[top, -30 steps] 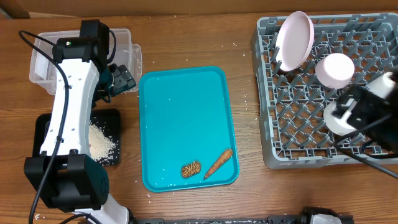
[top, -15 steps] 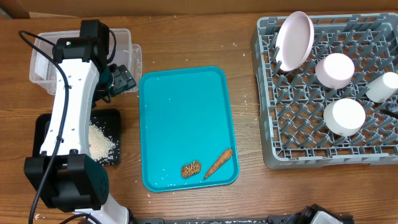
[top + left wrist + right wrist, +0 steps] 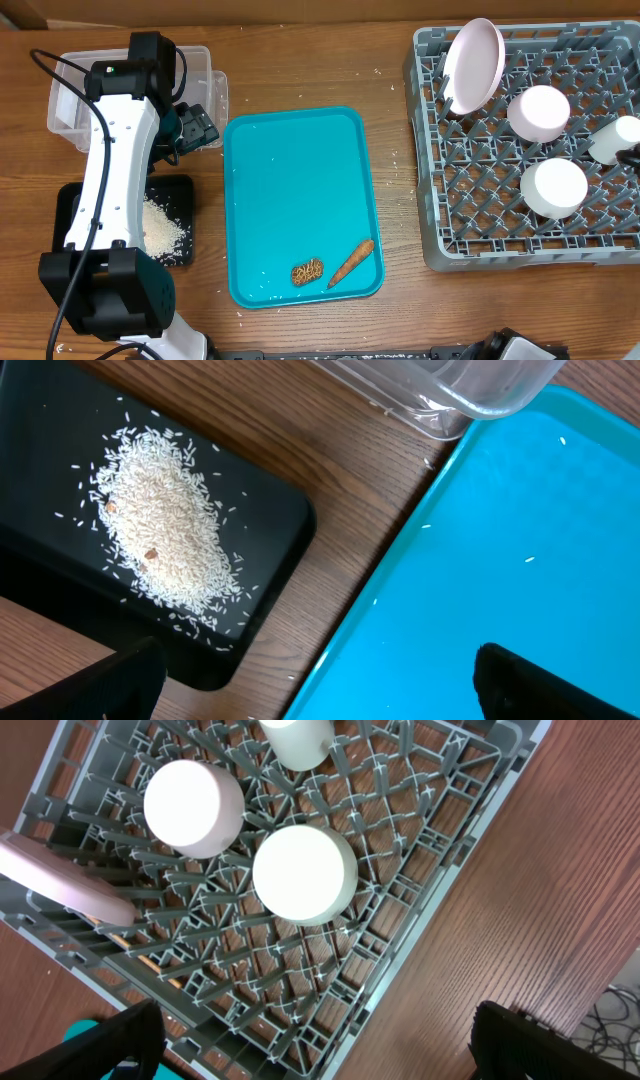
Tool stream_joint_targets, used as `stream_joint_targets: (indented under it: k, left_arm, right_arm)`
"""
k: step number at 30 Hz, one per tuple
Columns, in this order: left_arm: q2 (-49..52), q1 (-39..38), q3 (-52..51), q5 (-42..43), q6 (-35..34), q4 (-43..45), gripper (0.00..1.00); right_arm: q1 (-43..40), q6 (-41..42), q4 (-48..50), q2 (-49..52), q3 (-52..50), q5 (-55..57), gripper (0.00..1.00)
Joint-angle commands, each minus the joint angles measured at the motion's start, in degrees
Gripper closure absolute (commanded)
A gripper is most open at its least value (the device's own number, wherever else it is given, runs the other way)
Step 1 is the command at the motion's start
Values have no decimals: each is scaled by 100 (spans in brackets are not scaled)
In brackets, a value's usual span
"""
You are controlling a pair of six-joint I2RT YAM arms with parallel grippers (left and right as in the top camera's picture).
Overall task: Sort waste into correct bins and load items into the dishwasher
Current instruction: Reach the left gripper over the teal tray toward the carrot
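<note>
White rice [image 3: 165, 230] [image 3: 160, 540] lies heaped in the black tray [image 3: 70, 215] [image 3: 40, 450]. The clear tub [image 3: 205, 70] [image 3: 450, 390] stands behind it, mostly hidden by my left arm. An orange carrot piece [image 3: 351, 262] and a brown ridged lump [image 3: 307, 271] lie on the teal tray [image 3: 300, 180] near its front edge. The grey dish rack [image 3: 450, 240] [image 3: 400, 970] holds a tilted plate [image 3: 473, 65] [image 3: 60, 885] and three upturned white cups [image 3: 553, 187] [image 3: 304, 875]. My left gripper [image 3: 200, 128] [image 3: 320, 700] hangs open just left of the teal tray. My right gripper [image 3: 320, 1055] is open above the rack's edge, holding nothing.
Stray rice grains dot the wooden table [image 3: 395, 170] between tray and rack. The rack's right rim borders bare wood [image 3: 560, 890]. Cables [image 3: 620, 1010] hang past the table edge at the far right.
My right arm has pulled back off the rack to the right, nearly out of the overhead view, uncovering the front cup. The left arm has not moved.
</note>
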Motion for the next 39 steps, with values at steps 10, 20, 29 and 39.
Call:
stream_joint_targets:
  k: [10, 20, 29, 39]
  left_arm:
    - [-28, -35, -35, 2122, -522, 243, 0]
    - [-24, -1169, -37, 2573, 1322, -46, 0]
    - [-22, -2699, -52, 1032, 1322, 282, 0]
    - [109, -3440, -234, 1084, 3008, 623, 0]
  right_arm:
    - [-26, 46, 33, 7, 101, -35, 0]
    - [-28, 46, 33, 7, 101, -35, 0]
    - [-26, 46, 33, 7, 101, -35, 0]
    - [-26, 46, 31, 7, 101, -35, 0]
